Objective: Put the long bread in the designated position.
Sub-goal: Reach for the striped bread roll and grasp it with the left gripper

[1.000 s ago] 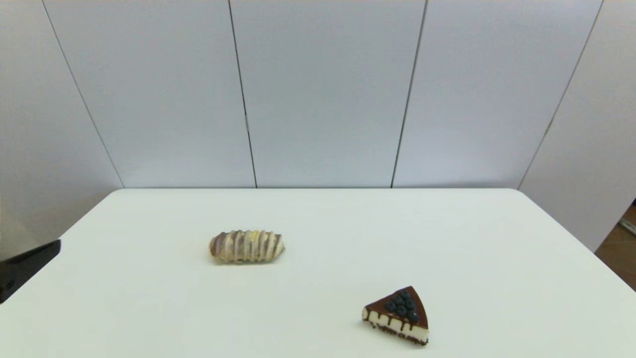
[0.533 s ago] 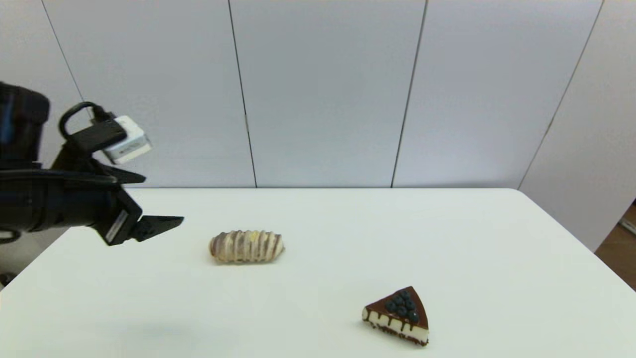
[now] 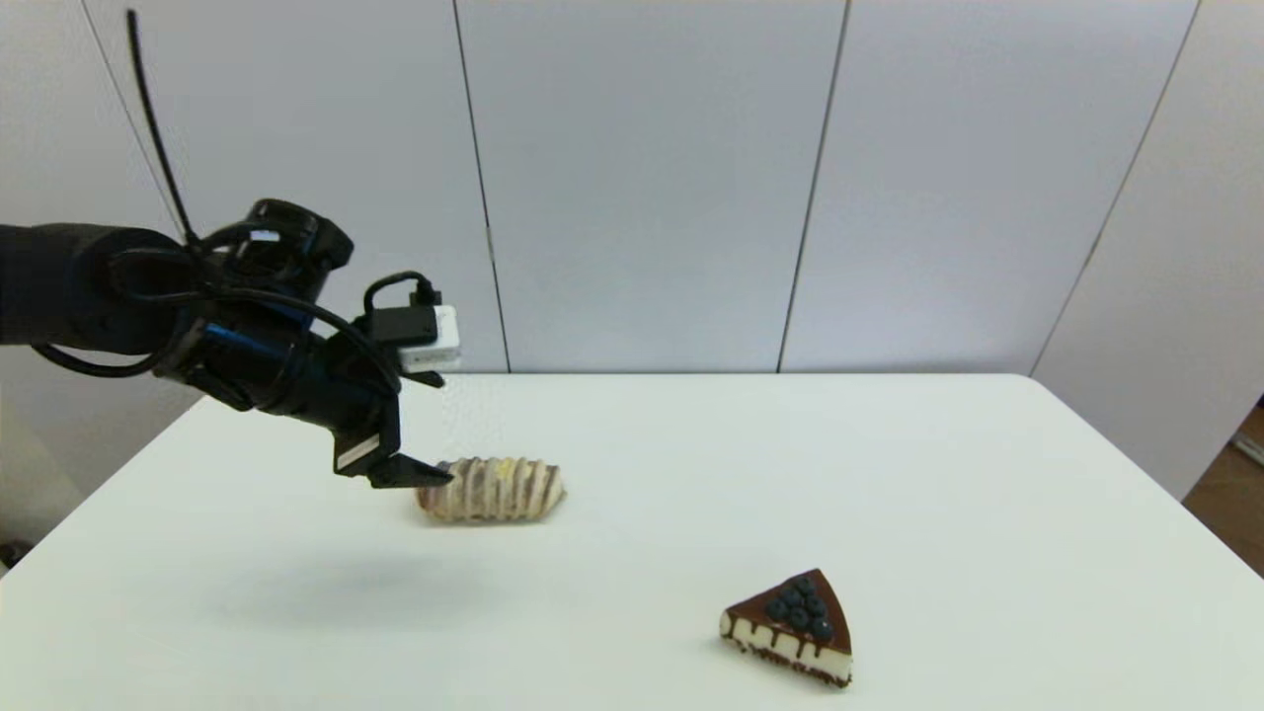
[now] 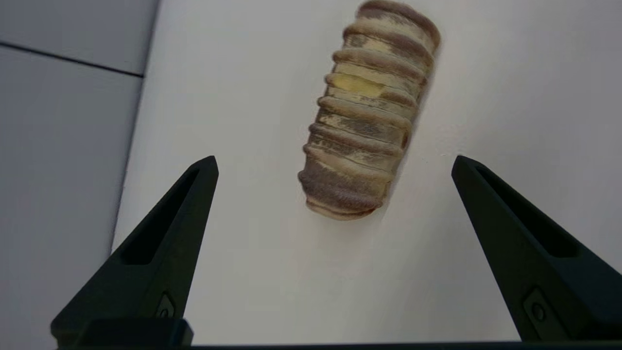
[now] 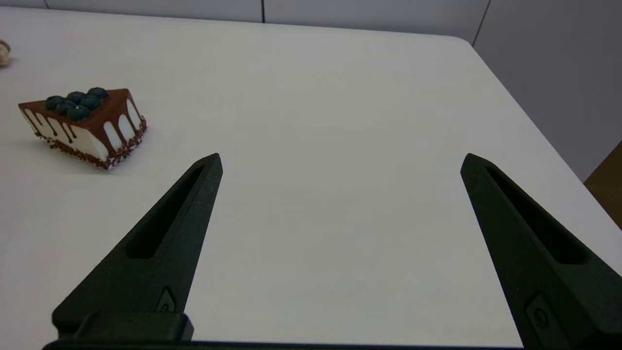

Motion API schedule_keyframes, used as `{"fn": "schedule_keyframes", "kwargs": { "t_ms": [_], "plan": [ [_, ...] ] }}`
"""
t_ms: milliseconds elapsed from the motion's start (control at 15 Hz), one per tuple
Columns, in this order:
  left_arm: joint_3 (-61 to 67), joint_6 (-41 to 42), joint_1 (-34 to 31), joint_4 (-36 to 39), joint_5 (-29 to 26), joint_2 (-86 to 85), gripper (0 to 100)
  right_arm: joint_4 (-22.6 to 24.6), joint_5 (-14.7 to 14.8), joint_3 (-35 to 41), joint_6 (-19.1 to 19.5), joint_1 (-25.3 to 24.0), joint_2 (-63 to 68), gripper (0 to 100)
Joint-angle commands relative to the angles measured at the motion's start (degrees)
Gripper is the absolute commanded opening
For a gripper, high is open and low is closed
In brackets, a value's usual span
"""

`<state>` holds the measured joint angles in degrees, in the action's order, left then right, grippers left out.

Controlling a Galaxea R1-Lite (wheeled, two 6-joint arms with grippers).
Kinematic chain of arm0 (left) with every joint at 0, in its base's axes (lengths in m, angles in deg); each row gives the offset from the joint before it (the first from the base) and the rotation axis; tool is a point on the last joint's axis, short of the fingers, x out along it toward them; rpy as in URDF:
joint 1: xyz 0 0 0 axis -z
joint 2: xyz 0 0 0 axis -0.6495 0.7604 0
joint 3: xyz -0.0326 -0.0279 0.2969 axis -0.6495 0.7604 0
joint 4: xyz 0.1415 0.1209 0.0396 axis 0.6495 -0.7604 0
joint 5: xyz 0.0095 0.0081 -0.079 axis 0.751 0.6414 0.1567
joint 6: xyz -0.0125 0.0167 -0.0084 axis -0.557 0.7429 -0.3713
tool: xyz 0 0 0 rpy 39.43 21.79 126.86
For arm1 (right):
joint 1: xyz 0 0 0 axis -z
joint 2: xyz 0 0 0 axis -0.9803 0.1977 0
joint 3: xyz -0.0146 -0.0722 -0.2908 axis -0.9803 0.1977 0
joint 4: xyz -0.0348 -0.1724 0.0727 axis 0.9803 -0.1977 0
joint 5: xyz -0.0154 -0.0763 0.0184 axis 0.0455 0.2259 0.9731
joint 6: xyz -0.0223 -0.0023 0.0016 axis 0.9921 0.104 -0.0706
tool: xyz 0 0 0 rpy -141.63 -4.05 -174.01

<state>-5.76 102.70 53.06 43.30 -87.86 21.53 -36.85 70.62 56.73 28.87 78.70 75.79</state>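
Left claw (image 3: 420,474) newly beside one long bread (image 3: 491,490).

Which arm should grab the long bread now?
Left. The left gripper hangs open just short of the long bread, lined up with its near end. The right gripper, also open, is out of the head view, nearer the cake slice.

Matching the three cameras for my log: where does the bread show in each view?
Head view: bread left of centre, by the left gripper.
Left wrist view: bread upper centre, beyond the open jaws.
Right wrist view: only its end at the left edge.
Shared landmark: the white table.
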Motion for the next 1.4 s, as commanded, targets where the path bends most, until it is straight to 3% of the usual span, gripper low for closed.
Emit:
{"fn": "schedule_keyframes", "kwargs": {
  "t_ms": [67, 933, 1000, 1400],
  "plan": [
    [-0.6, 5.2, 0.6, -0.1, -0.4, 8.4, 100, 0.0, 0.0, 0.0, 0.1, 0.0, 0.1, 100],
    [-6.0, 7.1, 3.4, -0.4, -0.4, 16.8, 100, 0.0, 0.0, 0.0, 0.1, 0.0, 0.1, 100],
    [-6.0, 7.1, 3.4, -0.4, -0.4, 16.9, 0, 0.0, 0.0, 0.0, 0.1, 0.0, 0.1, 100],
    [-5.9, 7.0, 3.4, -0.4, -0.5, 16.9, 0, 0.0, 0.0, 0.0, 0.1, 0.0, 0.1, 100]
  ]
}}
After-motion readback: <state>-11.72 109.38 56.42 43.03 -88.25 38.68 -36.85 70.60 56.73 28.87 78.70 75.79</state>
